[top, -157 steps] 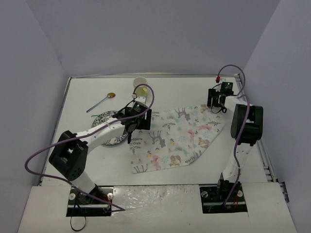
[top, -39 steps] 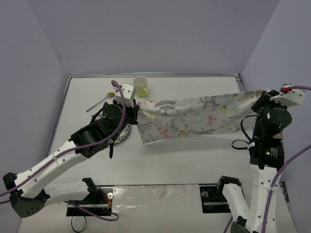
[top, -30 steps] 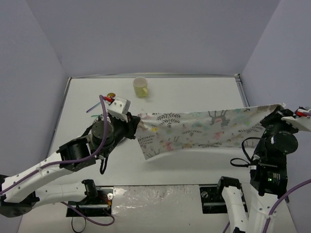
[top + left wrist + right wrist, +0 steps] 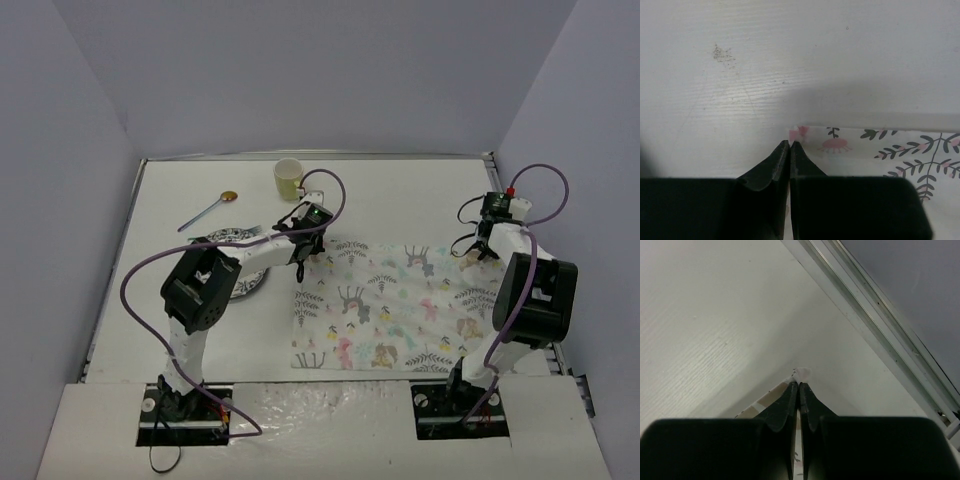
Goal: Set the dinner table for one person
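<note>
My left gripper (image 4: 790,145) and right gripper (image 4: 799,386) pinch corners of the white animal-print cloth mat (image 4: 390,300); rising unopened would drag it.

Top camera overlooks the dinner table (image 4: 400,200); wrist cameras closely face mat (image 4: 390,300) corners.

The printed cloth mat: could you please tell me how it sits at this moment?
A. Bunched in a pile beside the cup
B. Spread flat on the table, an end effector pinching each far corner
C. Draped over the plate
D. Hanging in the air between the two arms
B: the mat lies spread on the dinner table, with the left end effector and the right end effector each closed on a far corner.
</note>
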Tool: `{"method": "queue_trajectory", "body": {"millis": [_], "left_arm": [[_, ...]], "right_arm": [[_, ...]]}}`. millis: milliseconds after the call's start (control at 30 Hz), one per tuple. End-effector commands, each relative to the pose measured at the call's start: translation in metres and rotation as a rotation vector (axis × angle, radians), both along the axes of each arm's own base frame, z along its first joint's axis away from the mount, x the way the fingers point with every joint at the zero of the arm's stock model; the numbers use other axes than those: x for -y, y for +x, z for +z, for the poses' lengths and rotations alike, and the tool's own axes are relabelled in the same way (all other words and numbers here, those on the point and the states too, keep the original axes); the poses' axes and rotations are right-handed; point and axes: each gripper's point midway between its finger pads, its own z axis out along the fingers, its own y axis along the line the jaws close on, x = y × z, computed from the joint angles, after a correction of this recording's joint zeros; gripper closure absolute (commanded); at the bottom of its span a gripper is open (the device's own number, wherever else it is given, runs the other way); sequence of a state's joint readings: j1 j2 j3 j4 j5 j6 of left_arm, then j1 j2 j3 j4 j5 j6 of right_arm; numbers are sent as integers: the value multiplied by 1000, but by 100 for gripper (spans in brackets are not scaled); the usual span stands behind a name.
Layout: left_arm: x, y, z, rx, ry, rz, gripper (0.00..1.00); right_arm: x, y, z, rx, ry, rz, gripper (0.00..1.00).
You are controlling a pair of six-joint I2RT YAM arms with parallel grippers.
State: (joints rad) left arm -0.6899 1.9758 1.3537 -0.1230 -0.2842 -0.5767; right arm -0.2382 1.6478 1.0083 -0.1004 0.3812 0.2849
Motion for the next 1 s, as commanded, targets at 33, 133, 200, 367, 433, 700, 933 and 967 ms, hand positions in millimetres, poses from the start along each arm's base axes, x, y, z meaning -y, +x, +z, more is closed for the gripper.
{"method": "queue_trajectory", "body": {"millis": [33,133,200,367,433,700,933,967], "left_arm": [[-8,35,25,86,-26,59,100],[-10,41,18,79,-40,84,97],[-9,42,15,72,-47,90,97],[-4,39,7,50,-89,102,91],[-3,38,5,45,-99,108,81],[-1,35,43,90,-133,78,44],[2,-14,95,113,-136,-37,22],[5,-27,88,94,-127,-62,22]], "right_arm": [[33,48,25,127,-85,-33,100],[35,64,19,125,-80,-15,99],[38,71,10,102,-82,-3,99],[43,92,6,101,-86,21,93],[41,99,4,103,-75,42,83],[9,105,47,237,12,153,34],[-41,67,58,344,194,218,20],[-45,62,53,347,212,221,20]]}}
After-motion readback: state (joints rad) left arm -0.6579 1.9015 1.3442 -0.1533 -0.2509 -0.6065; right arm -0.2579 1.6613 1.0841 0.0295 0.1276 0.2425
